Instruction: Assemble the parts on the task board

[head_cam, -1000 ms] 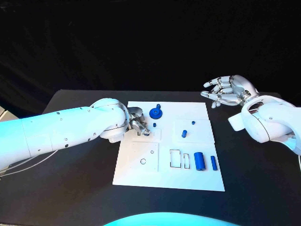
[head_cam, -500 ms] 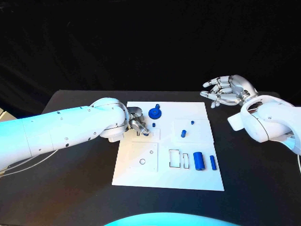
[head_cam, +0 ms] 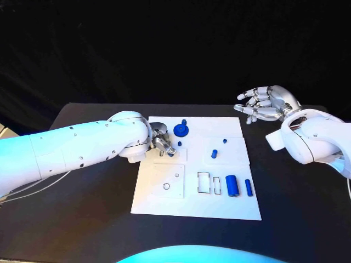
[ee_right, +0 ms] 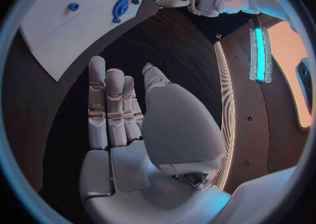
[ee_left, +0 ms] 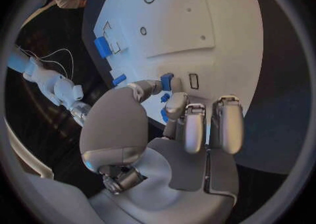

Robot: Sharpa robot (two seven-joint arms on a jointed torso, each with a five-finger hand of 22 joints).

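The left robot hand [head_cam: 161,140] is pinching a small blue peg [ee_left: 166,81] at its fingertips, hovering over the board's [head_cam: 175,203] far-left part. The peg's long axis is pointing toward the board. The right robot hand [head_cam: 264,106] is hanging spread, well apart.

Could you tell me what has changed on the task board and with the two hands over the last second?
Very little. The left hand stays low over the task board holding the small blue peg, shifting only slightly. The right hand stays raised off the board, fingers apart, holding nothing. The blue disc and the two blue cylinders have not moved.
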